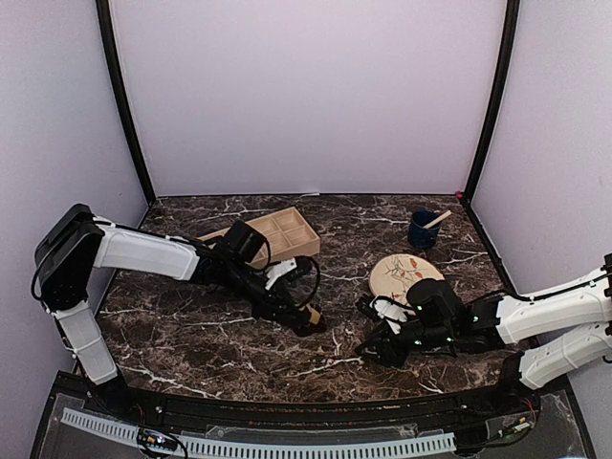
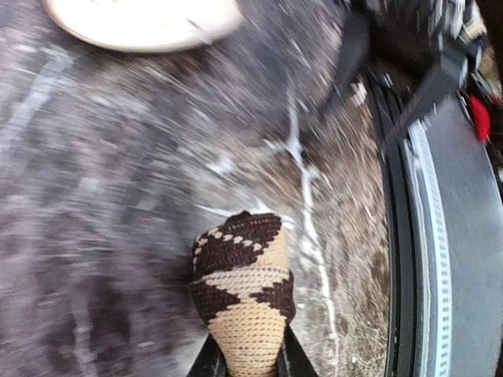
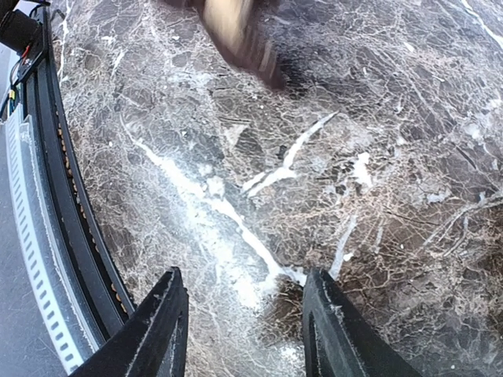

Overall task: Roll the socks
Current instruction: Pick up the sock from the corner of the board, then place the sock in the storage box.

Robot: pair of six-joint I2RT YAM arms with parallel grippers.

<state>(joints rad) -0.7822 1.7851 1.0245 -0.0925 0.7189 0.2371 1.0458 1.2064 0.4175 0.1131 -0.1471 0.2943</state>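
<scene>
Bright, even light; L wrist: table motion-blurred, sock sharp; R wrist: edges warped.

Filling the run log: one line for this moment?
left gripper: shut on argyle sock | right gripper: open, empty, above table

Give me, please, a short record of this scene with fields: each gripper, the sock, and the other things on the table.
left gripper: shut on the argyle sock
argyle sock: dark brown and tan, sticking out past the left gripper's fingers
right gripper: open, empty, above bare marble table
other things: wooden tray with compartments, blue cup, round plate, all farther back
</scene>
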